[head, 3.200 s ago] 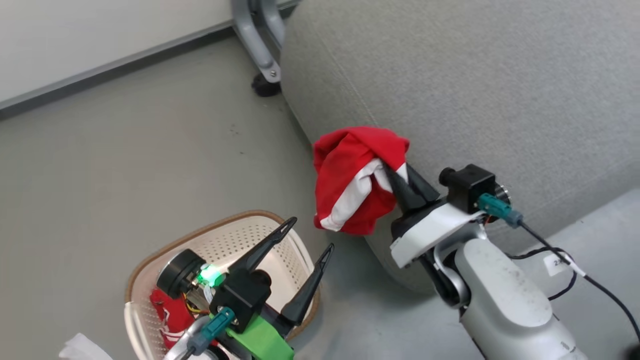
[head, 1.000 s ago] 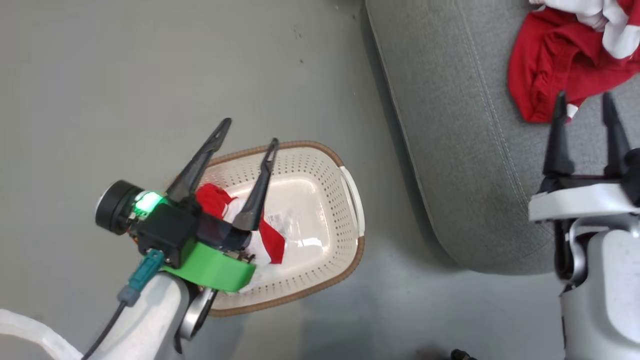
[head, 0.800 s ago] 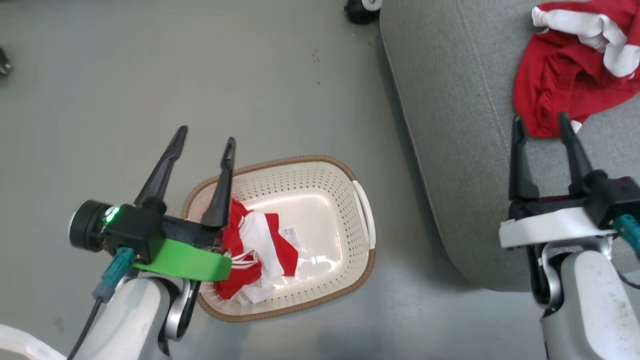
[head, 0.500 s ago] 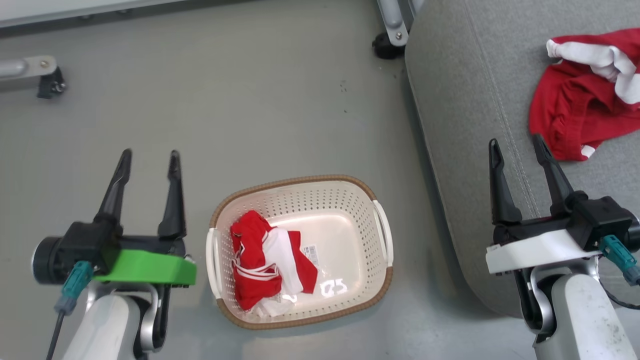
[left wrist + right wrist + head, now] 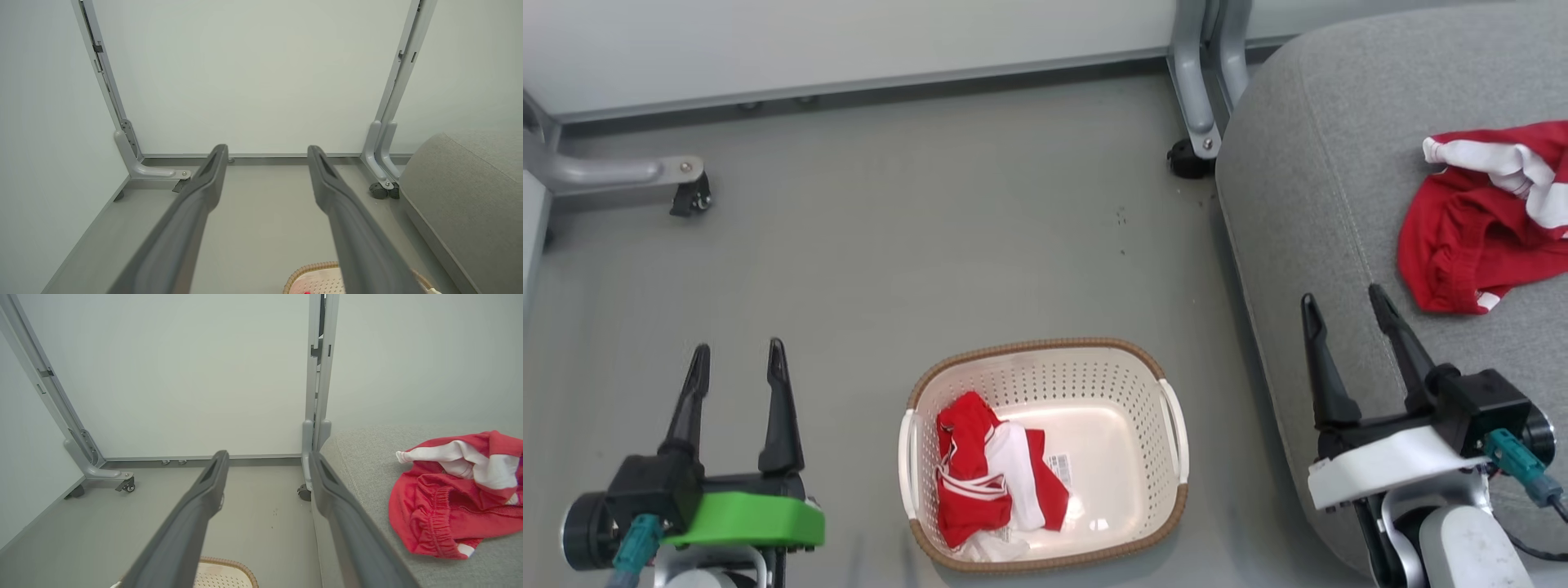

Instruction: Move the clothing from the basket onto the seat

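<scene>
The clothing in the basket is a soft, light, crumpled heap against its left wall. Expect it to sag and trail, so pinch a raised red fold. Another garment lies on the seat, well in from its rounded corner. Your left gripper hovers above the floor left of the basket, and your right gripper over the seat's edge — both with fingers spread, empty, pointing forward.

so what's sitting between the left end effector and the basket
Nothing. In the head view, the stretch between the left end effector and the basket is just grey floor.
</scene>
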Controlling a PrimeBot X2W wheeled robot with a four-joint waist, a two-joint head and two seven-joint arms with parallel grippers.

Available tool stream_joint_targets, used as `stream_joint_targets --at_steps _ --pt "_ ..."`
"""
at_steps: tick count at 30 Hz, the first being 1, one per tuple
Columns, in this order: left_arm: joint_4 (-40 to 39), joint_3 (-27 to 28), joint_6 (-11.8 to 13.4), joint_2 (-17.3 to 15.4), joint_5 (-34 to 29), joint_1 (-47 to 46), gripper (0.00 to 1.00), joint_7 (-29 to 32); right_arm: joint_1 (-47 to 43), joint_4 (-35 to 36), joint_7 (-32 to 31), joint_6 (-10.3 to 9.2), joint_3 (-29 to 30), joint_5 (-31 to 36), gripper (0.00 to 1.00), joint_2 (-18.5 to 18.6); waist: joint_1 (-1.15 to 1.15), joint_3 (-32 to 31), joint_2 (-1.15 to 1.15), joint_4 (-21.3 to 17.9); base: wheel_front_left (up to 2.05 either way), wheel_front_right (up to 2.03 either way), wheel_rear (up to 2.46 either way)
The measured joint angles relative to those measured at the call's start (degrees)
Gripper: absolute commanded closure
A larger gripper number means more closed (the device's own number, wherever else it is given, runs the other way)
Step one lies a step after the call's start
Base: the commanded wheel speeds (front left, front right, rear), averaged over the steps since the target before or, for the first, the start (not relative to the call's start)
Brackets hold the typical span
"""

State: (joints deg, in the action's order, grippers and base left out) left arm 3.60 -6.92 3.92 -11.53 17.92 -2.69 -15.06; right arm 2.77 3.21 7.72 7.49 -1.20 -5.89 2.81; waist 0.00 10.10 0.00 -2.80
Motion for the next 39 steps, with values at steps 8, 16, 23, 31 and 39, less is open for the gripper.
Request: stream_joint_targets --at_steps 8,16,23,31,39 --pt "0.91 0.80 -0.94 1.68 -1.67 4.29 0.00 0.00 -4.12 1.04 -1.86 0.00 -0.52 -1.03 0.00 0.00 0.00 -4.15 0.00 0.00 0.00 0.00 0.00" --pt "2.57 0.79 -1.74 2.00 -3.18 6.56 0.00 0.00 -6.75 2.09 -3.37 0.00 -1.23 -1.67 0.00 0.00 0.00 -7.06 0.00 -0.30 0.00 0.00 0.00" --pt "4.17 0.76 -2.00 2.33 -3.34 6.75 0.00 0.00 -7.26 2.70 -4.12 0.01 -1.74 -1.70 0.00 0.00 0.00 -7.72 0.00 -0.52 0.00 0.00 0.00" --pt "4.94 0.85 -2.40 2.99 -3.19 6.76 0.00 0.00 -7.27 3.02 -4.36 0.00 -1.56 -1.76 0.00 0.00 0.00 -8.18 0.00 -0.30 0.00 0.00 0.00" --pt "5.84 0.96 -2.83 3.21 -3.39 6.75 0.00 -0.08 -7.27 3.02 -4.61 0.01 -1.91 -1.78 0.00 0.00 0.00 -8.44 0.00 -0.10 0.00 0.00 0.00"
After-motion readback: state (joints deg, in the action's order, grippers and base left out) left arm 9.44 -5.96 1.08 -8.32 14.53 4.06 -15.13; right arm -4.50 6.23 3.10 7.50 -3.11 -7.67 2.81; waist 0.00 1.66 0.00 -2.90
